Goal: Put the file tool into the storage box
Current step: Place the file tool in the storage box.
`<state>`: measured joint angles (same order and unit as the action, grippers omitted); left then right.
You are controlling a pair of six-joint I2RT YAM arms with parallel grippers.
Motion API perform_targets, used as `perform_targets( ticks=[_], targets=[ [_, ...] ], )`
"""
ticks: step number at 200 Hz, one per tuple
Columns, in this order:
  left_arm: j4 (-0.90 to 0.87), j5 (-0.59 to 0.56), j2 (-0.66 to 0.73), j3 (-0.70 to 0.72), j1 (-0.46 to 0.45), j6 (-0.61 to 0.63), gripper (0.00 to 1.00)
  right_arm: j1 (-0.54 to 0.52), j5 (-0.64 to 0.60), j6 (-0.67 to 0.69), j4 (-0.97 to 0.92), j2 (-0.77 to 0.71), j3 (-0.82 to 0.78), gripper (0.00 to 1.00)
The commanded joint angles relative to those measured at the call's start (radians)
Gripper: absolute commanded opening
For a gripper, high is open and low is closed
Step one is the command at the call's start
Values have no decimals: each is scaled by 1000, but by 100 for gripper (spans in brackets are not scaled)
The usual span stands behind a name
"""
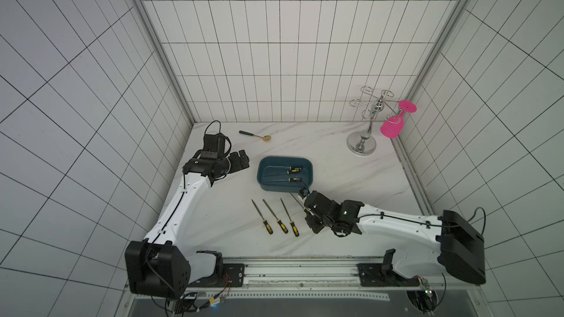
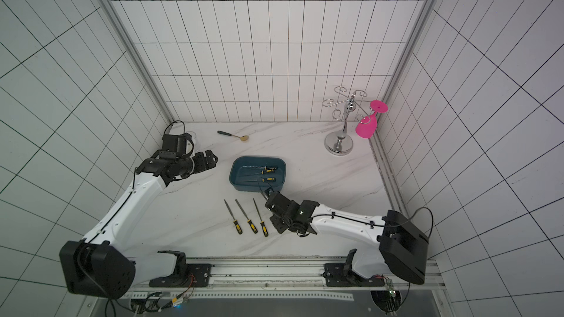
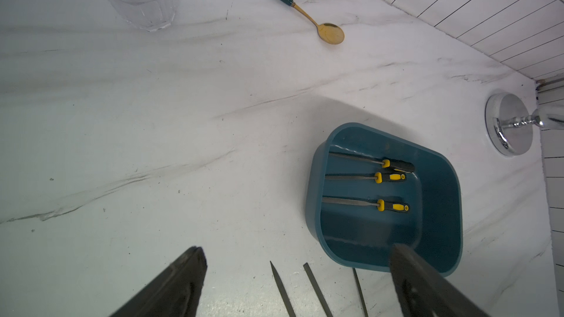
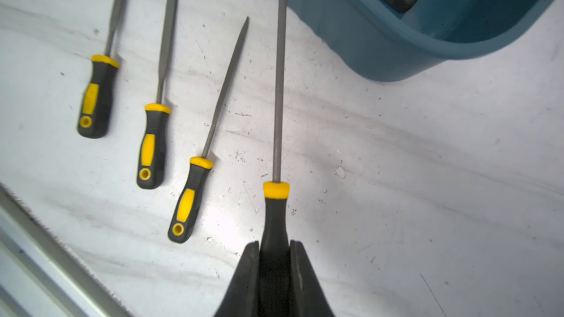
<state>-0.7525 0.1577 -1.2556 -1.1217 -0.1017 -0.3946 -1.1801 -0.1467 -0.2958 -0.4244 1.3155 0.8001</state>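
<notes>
Gripping the file [image 4: 278,86] by its handle [image 4: 274,214] with the right end effector [image 4: 274,250] clamped shut, likely for a tip-first swing into the box [image 4: 381,53] just beyond, toward the table's [image 4: 427,178] back edge; left end effector [image 3: 296,253] spread wide, idle.

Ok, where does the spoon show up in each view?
In a top view: spoon, on the table behind the box, near the back wall.
In a top view: same spot, behind the box.
Left wrist: upper middle of the picture.
Right wrist: not in it.
Shared landmark: the blue box, in all four.
</notes>
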Motion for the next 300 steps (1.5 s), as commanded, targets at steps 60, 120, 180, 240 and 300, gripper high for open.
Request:
perform_targets(
  ticks=[60,120,180,240,300],
  targets=[
    [160,93,-19,-148,4,-55,98,-7,89,111,-117,-137,47,10],
    [303,218,-101,-39,11,-147,98,65,5,277,-23,-90,115,7],
    [288,332,-151,-42,23,-183,98,285,226,509,-36,185,344,5],
    [283,325,-154,-39,34,-187,98,339,272,634,-103,502,575,6],
    [252,285,-175,-40,32,-174,98,381,315,582,-112,553,653,55]
  ],
)
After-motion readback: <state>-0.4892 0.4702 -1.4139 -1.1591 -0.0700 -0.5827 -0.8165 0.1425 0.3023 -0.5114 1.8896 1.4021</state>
